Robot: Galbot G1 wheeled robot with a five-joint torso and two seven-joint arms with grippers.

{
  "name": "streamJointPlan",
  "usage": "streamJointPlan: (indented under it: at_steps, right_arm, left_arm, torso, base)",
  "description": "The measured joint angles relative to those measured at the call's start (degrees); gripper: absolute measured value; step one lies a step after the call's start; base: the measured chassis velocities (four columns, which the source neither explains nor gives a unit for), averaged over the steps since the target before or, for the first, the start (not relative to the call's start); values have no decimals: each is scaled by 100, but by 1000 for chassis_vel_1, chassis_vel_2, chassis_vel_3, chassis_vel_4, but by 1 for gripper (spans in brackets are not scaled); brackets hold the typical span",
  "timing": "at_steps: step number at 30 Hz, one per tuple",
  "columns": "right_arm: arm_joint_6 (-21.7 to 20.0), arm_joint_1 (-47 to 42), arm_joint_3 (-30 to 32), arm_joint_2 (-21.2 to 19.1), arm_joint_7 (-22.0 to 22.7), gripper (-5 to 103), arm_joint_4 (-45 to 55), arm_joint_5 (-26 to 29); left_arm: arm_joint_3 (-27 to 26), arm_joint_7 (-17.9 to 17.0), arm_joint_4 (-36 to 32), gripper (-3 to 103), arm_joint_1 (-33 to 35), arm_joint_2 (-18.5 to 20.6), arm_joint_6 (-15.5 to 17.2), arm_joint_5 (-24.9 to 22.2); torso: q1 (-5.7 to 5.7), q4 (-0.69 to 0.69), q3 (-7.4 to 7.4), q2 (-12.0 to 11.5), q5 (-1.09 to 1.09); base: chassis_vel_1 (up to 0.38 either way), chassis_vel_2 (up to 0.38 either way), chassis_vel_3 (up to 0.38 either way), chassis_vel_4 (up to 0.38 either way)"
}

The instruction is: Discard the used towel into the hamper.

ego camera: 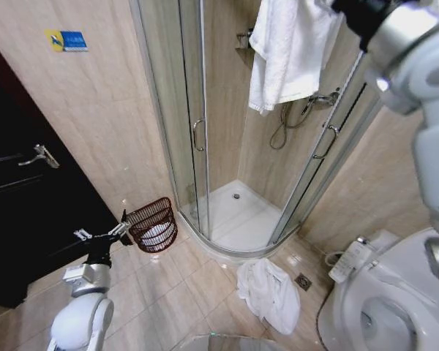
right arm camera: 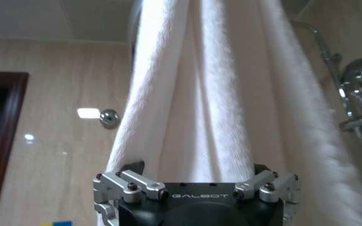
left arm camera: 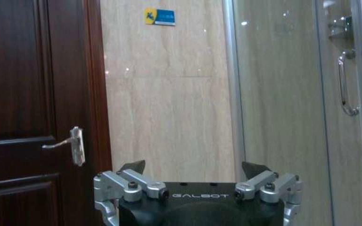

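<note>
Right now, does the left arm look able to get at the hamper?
Probably yes. The left gripper hovers right beside the hamper, jaws open and empty, with nothing between them. The hamper's open top tilts toward it.

We had two arms with glossy white, rounded shells and grey metal joints. The left tool [ego camera: 102,235] was a black block on a silver cylindrical wrist, with thin silver linkages at its end. In the left wrist view its body was black, with the word GALBOT printed in pale letters, and silver aluminium links were fixed with dark round screws on both sides. The right tool [right arm camera: 193,169] looked the same, with black pointed fingertips [right arm camera: 132,166].
</note>
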Motion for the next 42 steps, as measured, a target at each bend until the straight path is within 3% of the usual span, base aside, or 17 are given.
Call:
streamJointPlan:
  at_steps: [11, 27, 36, 42]
  right_arm:
    - [-88, 88, -106, 156, 447, 100, 440, 145]
    - [-148, -76, -17, 125, 503, 100, 890, 286]
    - [-240, -299, 226, -145, 441, 100, 1286, 395]
    - [-318, -282, 66, 66, 540, 100, 936, 135]
  left_arm:
    - [-70, 10, -6, 100, -18, 11, -48, -21]
    - [69, 49, 65, 100, -133, 17, -36, 19]
    - [60, 51, 121, 100, -176, 51, -28, 28]
    - [157, 35, 146, 100, -228, 74, -4, 85]
  torso:
    - [-2, 0, -2, -4, 1]
    - [-3, 1, -3, -6, 0]
    - [-5, -2, -5, -6, 2]
    - [-4, 0, -5, -7, 1]
  base:
    - [0, 0, 0, 0]
    - [0, 0, 0, 0]
    - [0, 0, 0, 0]
    - [0, 0, 0, 0]
